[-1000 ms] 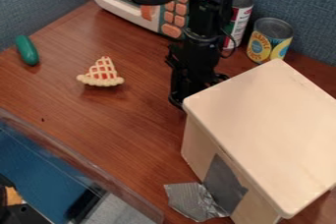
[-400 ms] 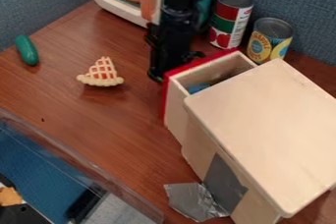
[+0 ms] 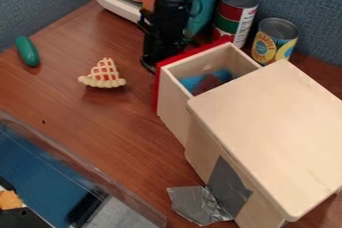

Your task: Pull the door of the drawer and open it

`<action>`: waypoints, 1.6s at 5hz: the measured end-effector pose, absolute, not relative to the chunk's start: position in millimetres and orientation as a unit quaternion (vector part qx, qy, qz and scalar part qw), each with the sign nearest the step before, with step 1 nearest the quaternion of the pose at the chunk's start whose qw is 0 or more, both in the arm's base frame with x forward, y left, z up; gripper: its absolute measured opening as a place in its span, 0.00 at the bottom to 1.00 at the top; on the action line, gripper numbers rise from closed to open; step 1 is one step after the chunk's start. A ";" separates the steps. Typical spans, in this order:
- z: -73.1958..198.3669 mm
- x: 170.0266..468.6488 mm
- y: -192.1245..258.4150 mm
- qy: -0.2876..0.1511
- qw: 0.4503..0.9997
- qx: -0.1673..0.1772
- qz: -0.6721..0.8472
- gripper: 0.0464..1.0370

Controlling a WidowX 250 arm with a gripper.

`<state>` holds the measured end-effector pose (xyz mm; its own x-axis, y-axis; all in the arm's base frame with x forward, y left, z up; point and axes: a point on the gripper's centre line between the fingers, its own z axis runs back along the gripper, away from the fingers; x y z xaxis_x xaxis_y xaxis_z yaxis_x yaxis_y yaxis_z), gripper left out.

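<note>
One pale wooden cabinet (image 3: 274, 127) sits at right, its single red-fronted wooden drawer (image 3: 175, 114) standing open toward the upper left, blue material (image 3: 190, 82) inside. One black gripper (image 3: 153, 59) is beside the red front; whether it's open or closed, I cannot tell. Two labelled metal cans (image 3: 235, 14) stand behind, then one lattice-topped toy pie slice (image 3: 104, 74) and one green oblong toy (image 3: 27, 51) at left.

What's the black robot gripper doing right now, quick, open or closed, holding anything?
Black robot gripper: can't tell if it's open or closed, or gripping anything; it's at the red front panel of the pulled-out pale wooden drawer.
</note>
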<state>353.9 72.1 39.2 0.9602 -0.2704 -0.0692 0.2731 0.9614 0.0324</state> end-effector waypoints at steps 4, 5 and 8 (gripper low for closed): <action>40.0 361.7 93.1 0.039 0.989 0.018 -0.144 0.13; 44.6 364.8 97.1 0.034 0.988 0.017 -0.151 0.36; 167.3 340.0 93.3 -0.046 0.982 0.021 -0.180 0.96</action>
